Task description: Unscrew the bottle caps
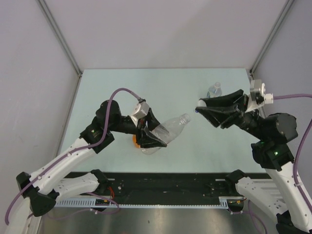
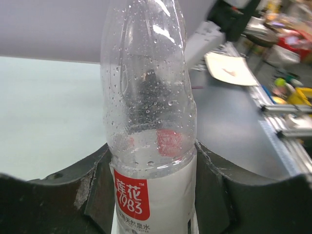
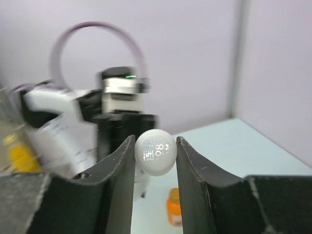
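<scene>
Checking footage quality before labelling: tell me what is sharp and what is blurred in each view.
Top external: evenly lit, sharp throughout. Left wrist: the red-white labelled bottle is crisp, the clutter behind it blurred. Right wrist: the white cap is sharp, the left arm and orange bottle behind it soft.

A robotics lab test cell. 2 cabled robot arms, the left arm and the right arm, are mounted on a metal rail in front of a pale green surface boxed in by plain grey panels on aluminium posts. The left wrist view shows a neighbouring workbench cluttered with blurred gear.
</scene>
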Controlling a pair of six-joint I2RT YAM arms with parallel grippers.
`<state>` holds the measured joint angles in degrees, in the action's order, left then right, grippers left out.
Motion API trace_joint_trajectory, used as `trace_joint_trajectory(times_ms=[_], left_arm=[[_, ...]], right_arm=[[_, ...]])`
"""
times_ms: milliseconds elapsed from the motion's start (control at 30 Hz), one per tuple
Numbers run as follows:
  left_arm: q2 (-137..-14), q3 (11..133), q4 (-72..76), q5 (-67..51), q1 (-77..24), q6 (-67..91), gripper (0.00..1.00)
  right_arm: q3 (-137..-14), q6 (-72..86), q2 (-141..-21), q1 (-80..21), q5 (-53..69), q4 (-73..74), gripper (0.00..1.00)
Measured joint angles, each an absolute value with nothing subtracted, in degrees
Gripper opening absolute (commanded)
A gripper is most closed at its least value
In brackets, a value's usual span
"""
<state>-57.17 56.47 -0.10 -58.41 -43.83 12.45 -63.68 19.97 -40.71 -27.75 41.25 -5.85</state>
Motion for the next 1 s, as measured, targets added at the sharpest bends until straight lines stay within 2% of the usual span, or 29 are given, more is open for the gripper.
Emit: trace_joint_trajectory(times_ms=[233,433,667,1000], left_arm=[[-51.96,55.66,-5.5,-37.95,-43.62,9.78,0.0],[-48.03,55.33,-8.36,-24.01,-43.57,8.64,0.01],[-43.35,54.46,-9.72,-17.98,-43.57,7.9,0.0],[-41.06,51.31,-12.16,-15.51,-43.57,7.49,0.0]], right_arm=[[-62.92,17.76,-46.13,-27.64,7.9,7.44,0.0],[-50.22,19.53,-51.51,-30.17,-11.25,9.52,0.0],[-42.46,22.17,-60.75,-31.55,-20.03,5.43,0.0],[-41.71,25.1,-81.52,-31.35,-20.51,-3.55,0.0]])
